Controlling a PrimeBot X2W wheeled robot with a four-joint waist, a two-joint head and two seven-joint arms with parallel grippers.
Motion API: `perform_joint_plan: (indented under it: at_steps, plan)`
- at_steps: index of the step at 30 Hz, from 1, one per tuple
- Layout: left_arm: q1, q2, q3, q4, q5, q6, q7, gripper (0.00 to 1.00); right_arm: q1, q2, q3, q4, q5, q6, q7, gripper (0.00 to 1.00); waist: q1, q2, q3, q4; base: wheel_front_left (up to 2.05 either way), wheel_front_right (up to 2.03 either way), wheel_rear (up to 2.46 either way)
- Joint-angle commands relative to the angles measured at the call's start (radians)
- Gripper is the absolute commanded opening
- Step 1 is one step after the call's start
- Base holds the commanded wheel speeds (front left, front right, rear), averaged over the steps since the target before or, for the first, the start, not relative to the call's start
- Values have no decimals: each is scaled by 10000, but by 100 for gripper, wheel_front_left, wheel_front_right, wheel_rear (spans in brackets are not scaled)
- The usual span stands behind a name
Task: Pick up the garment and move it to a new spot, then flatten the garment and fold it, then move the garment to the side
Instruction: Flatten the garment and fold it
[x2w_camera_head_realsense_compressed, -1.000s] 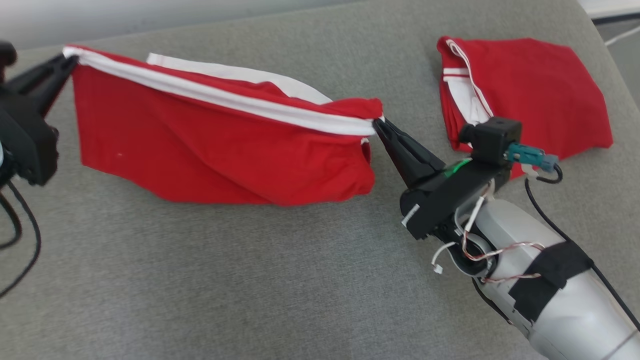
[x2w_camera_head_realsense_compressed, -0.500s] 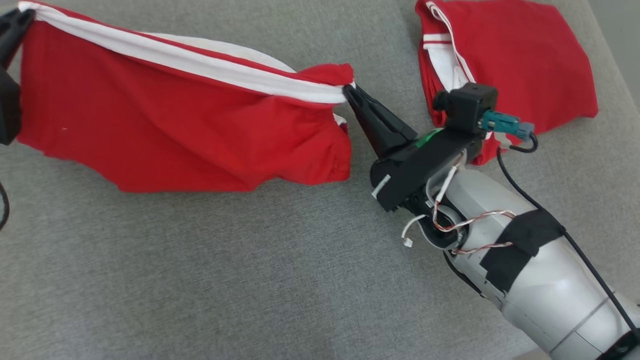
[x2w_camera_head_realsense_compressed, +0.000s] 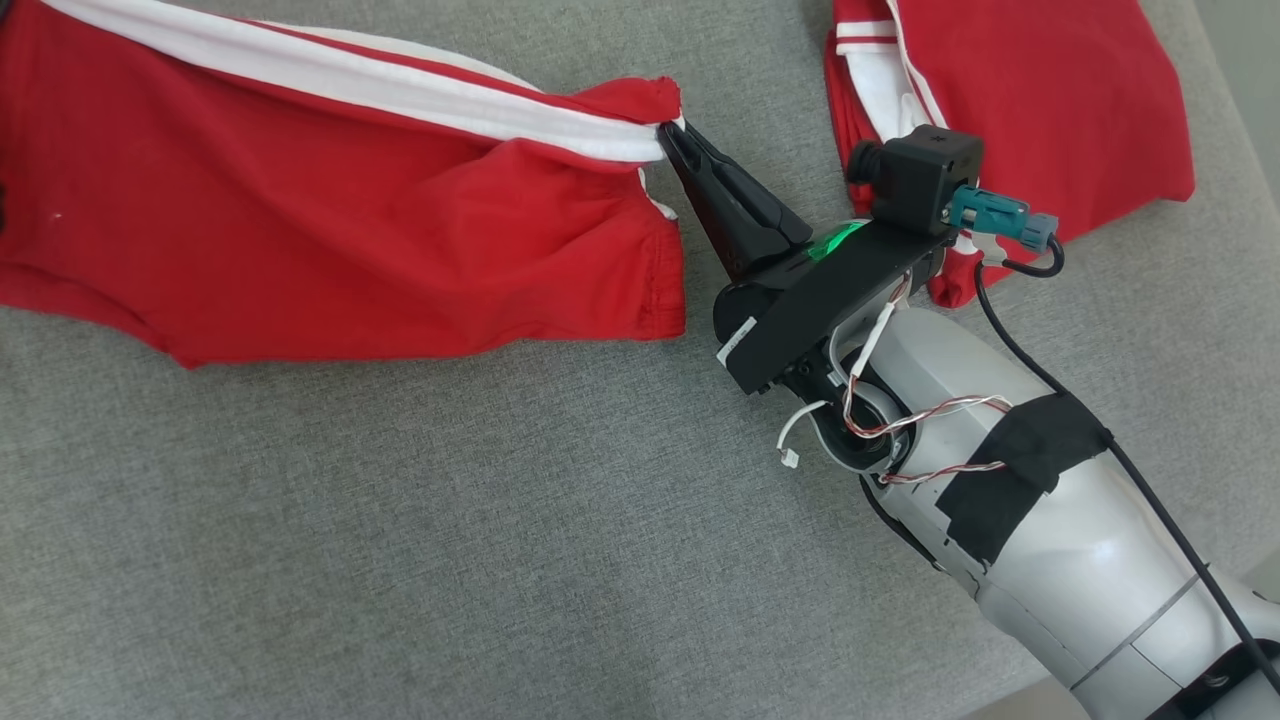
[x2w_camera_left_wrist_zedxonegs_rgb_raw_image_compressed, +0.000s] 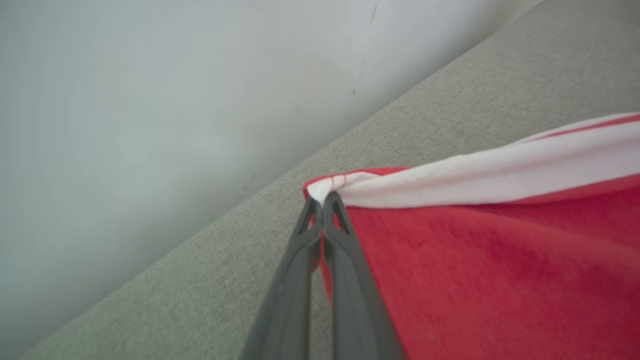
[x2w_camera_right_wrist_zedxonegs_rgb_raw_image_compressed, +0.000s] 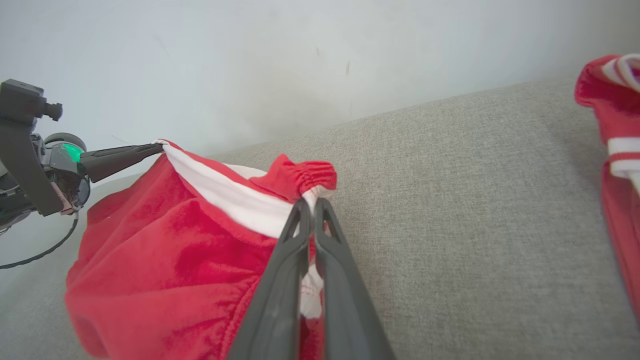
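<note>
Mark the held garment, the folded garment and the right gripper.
held garment (x2w_camera_head_realsense_compressed: 350, 230): head view, on its red front panel.
folded garment (x2w_camera_head_realsense_compressed: 1060, 100): head view, on its red top layer.
right gripper (x2w_camera_head_realsense_compressed: 670, 138): head view, fingertips pinching the white stripe's end.

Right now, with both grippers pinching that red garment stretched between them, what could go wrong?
1. The left gripper and right gripper each pinch only a corner of the garment, at its white band; a tug might pull it free.
2. The folded red garment lies close beside the right arm, which could drag it.
3. The hem hangs wrinkled and may land creased.
</note>
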Motion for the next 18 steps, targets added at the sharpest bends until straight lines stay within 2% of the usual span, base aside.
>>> perform_joint_plan:
  at_steps: [1,5,6,7,8,9,18]
  plan:
    - [-33,-3,-22,52,-25,40,-78,0,-45,37,-47,32,-61,-23,-47,0,-1,-1,34,11,0,0,0]
    - [57,-87,-52,189,-48,40,-170,0,-65,88,-128,71,-175,-23,-46,0,-1,-1,64,57,0,0,0]
    - [101,-95,-61,255,-22,40,-88,0,-73,104,-141,81,-190,-23,-47,8,-1,-1,61,73,0,0,0]
    - [69,-109,-59,283,164,40,-159,4,-93,115,-220,66,-243,-23,-48,75,-1,-1,59,90,0,0,0]
    - [31,-138,-58,339,262,41,-320,51,-86,130,-267,67,-260,-23,-47,100,-1,-1,53,110,0,0,0]
    - [93,-193,-61,394,186,40,-390,100,-62,141,-300,87,-296,-23,-49,100,-1,-1,33,127,0,0,0]
    - [613,-381,-68,500,-10,39,-824,100,212,-58,-521,175,-520,-23,-48,100,-1,-1,-426,380,0,0,0]
